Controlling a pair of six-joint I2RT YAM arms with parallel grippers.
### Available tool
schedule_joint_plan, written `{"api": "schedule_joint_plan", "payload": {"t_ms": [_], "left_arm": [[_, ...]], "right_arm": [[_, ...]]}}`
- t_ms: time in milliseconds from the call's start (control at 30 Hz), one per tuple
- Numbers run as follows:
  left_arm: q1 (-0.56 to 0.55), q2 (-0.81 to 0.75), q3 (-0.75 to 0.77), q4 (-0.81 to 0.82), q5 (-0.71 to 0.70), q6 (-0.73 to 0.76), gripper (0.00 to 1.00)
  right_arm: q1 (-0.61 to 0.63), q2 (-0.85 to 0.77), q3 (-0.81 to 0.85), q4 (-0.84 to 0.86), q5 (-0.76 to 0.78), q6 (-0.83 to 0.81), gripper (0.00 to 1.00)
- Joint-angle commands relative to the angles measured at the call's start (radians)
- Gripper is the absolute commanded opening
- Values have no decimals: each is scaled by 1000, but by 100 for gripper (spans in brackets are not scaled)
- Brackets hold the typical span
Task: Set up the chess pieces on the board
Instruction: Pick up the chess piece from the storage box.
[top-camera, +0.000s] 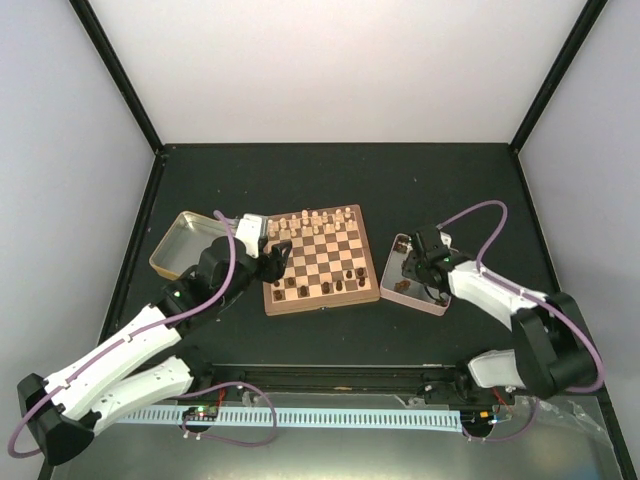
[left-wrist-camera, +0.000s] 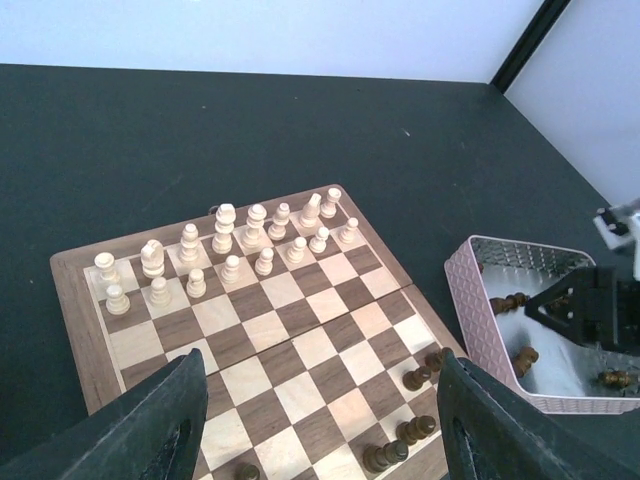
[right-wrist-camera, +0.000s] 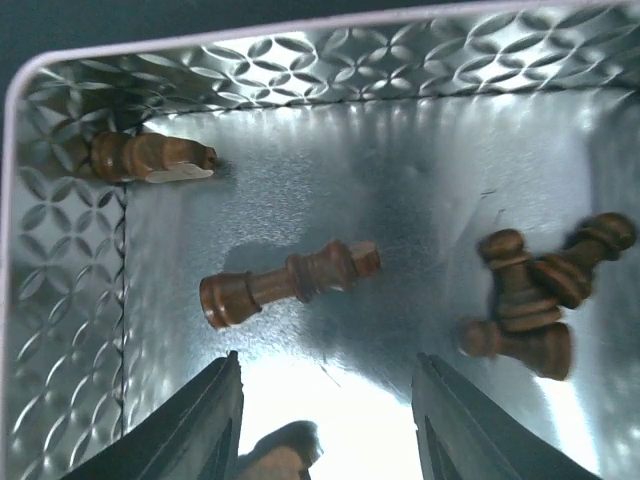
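Note:
The board (top-camera: 318, 262) lies mid-table. Cream chess pieces (left-wrist-camera: 228, 245) stand in two rows along its far side. A few dark pieces (left-wrist-camera: 412, 405) stand near its right corner. My left gripper (left-wrist-camera: 325, 430) hangs open above the board's near squares, holding nothing; from above it (top-camera: 275, 255) sits at the board's left edge. My right gripper (right-wrist-camera: 325, 430) is open, low inside the pink-rimmed tray (right-wrist-camera: 200, 40). A blurred brown piece (right-wrist-camera: 280, 452) lies between its fingers, close to the left one. More dark pieces lie flat: one (right-wrist-camera: 290, 280) ahead, one (right-wrist-camera: 150, 157) at the far left, several (right-wrist-camera: 530, 305) at the right.
A yellow-rimmed metal tin (top-camera: 170, 250) sits left of the board, just behind my left arm. The pink tray (top-camera: 412, 298) stands right of the board, close to its edge. The black table is walled by white panels at the back and sides.

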Motion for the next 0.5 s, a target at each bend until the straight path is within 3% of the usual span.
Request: {"api": "schedule_joint_plan", "payload": {"t_ms": [0, 467], "left_arm": [[6, 5, 4, 36, 8, 8, 65], [9, 12, -8, 38, 21, 11, 66]], "right_arm": [[-8, 108, 57, 66, -30, 112, 46], [-8, 289, 163, 42, 62, 154, 59]]}}
